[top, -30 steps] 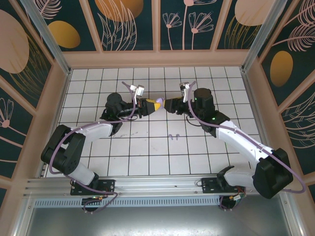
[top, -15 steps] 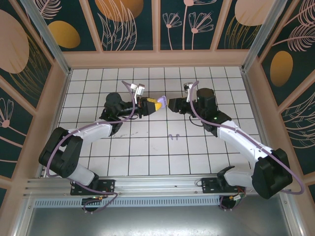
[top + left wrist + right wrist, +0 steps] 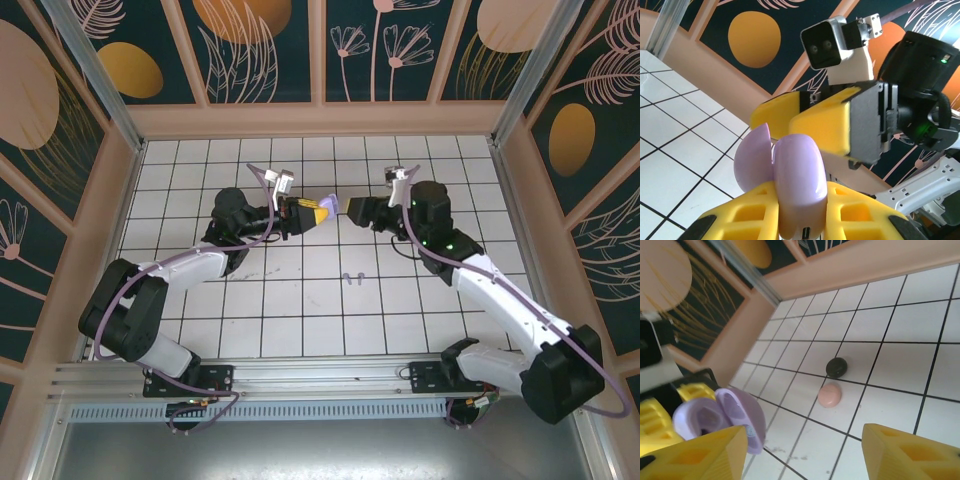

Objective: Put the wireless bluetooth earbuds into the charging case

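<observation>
Lavender charging case [image 3: 795,175] sits pinched in the left claw [image 3: 313,212], lifted clear of the tiled worktop [image 3: 300,330] with its lid [image 3: 752,160] swung open, I reckon so the other arm can reach inside. Right claw [image 3: 356,210] hangs just beside it, fingers spread, gripping nothing. Two tiny lavender earbuds [image 3: 347,277] lie on the tiles nearer the bases, well apart from the case, so loading looks yet to do. Under the left arm rest a black pod [image 3: 836,367] and a pale pink pod [image 3: 830,395], perhaps other cases; nothing blocks the buds
</observation>
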You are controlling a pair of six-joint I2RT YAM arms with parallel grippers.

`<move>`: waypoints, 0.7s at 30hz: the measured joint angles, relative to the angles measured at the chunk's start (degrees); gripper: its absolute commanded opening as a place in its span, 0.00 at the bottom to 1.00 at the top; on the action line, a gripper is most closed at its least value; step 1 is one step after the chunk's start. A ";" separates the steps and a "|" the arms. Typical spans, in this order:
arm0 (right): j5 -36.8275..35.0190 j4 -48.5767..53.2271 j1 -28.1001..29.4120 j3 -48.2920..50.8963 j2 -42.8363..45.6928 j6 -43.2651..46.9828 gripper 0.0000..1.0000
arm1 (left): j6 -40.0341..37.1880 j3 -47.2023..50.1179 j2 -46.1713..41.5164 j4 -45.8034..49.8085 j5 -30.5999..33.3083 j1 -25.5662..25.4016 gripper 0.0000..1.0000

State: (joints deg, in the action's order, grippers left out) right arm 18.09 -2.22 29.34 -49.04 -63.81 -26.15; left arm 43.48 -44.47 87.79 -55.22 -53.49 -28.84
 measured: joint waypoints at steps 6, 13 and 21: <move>-7.69 6.95 0.00 -8.28 -0.70 -5.07 0.73 | -0.42 0.00 -0.33 0.22 0.48 0.00 0.00; -14.95 12.39 0.50 -19.34 -5.22 -9.73 0.74 | 0.55 -0.42 0.00 -0.74 0.55 0.00 0.00; -19.47 17.03 3.30 -29.07 -14.60 -12.44 0.75 | 8.79 -5.07 5.51 -11.34 -1.05 0.00 0.00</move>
State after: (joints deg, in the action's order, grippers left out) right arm -1.39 14.81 32.64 -78.11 -78.41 -38.59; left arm 52.27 -49.54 93.30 -66.57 -54.54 -28.84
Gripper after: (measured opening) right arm 0.743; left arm 0.198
